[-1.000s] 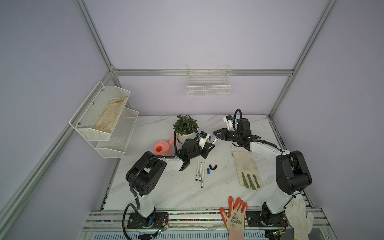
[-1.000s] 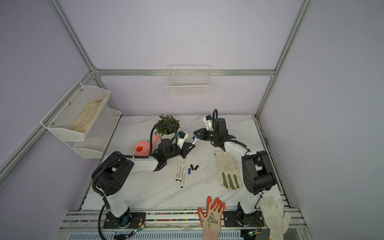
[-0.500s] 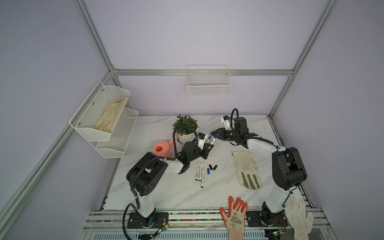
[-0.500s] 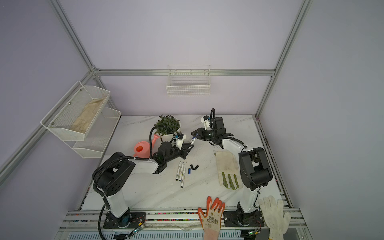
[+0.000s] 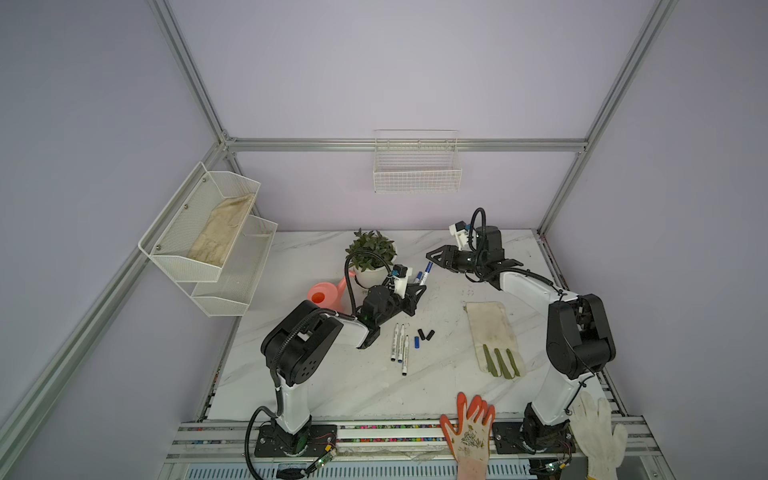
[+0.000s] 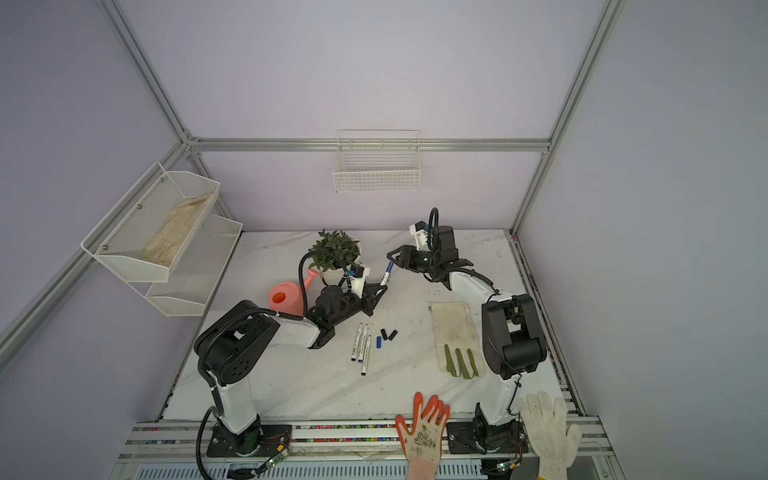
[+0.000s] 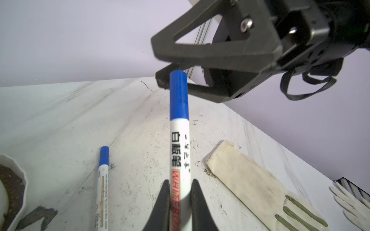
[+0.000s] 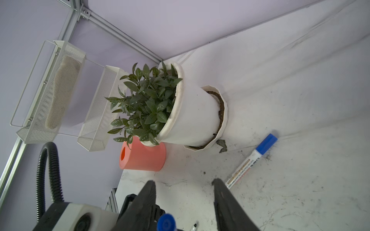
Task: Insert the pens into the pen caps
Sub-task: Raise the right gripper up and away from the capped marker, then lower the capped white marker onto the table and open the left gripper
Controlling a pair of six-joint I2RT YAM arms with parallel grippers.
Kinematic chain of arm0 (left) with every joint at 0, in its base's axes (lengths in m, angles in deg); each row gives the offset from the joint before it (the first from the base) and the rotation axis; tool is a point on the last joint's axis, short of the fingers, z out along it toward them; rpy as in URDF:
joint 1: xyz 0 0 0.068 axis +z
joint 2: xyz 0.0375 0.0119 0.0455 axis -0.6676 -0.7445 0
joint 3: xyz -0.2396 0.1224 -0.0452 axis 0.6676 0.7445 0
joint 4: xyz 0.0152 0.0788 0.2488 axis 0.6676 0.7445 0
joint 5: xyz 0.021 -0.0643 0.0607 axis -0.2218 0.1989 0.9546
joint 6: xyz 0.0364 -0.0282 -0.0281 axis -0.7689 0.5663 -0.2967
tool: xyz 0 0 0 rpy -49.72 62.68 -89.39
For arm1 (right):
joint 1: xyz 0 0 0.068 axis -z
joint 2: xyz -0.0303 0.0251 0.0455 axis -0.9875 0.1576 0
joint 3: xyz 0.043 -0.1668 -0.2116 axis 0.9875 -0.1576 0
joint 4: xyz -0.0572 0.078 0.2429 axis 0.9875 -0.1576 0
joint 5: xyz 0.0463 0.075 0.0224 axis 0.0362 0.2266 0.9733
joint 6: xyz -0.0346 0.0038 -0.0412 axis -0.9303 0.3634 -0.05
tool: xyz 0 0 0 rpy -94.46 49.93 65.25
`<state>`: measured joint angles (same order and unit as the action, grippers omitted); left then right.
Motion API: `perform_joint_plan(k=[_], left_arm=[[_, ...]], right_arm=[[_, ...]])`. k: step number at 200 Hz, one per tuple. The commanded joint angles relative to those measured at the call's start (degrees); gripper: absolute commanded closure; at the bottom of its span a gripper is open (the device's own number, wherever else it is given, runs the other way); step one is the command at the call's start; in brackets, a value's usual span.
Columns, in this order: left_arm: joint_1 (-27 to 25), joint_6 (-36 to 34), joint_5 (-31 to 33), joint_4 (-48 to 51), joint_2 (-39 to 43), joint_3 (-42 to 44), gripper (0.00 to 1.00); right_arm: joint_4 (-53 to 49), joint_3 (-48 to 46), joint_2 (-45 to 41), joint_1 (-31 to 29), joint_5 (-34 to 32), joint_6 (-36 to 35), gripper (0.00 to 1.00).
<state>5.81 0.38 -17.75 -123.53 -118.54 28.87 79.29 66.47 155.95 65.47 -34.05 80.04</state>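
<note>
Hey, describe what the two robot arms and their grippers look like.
The left arm and right arm have white link shells between bulky black joint housings. A black corrugated hose loops over each wrist, beside a white camera mount. The left gripper and right gripper are matte black, with hollow triangular fingers and silver screws. No printed markings show.

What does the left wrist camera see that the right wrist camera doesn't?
Only the left wrist view: the printed barrel of the held pen between the left fingers, and the beige glove.
Only the right wrist view: the plant's green leaves, the pink watering can and the wire shelf.
Both: the held pen's blue cap, the capped pen lying on the table, and the right gripper, its fingers apart.
</note>
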Motion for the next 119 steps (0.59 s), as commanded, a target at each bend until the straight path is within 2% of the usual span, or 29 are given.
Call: perform_joint_plan(k=[1, 37, 73, 119], left_arm=[[0.33, 0.7, 0.53, -2.38, -1.33, 0.52, 1.0], [0.3, 0.23, 0.16, 2.44, -3.96, -1.73, 1.0], [0.22, 0.19, 1.04, 14.09, -6.26, -5.92, 1.0], [0.21, -0.25, 3.81, 18.83, -7.91, -9.02, 1.0]], right_arm=[[1.09, 0.33, -4.2, 0.86, -0.94, 0.68, 0.5], [0.66, -1.24, -6.6, 2.38, -3.98, 2.12, 0.5], [-1.72, -2.05, -8.37, 2.57, -9.04, 2.29, 0.51], [-2.15, -4.15, -9.95, 2.58, -9.79, 1.04, 0.51]])
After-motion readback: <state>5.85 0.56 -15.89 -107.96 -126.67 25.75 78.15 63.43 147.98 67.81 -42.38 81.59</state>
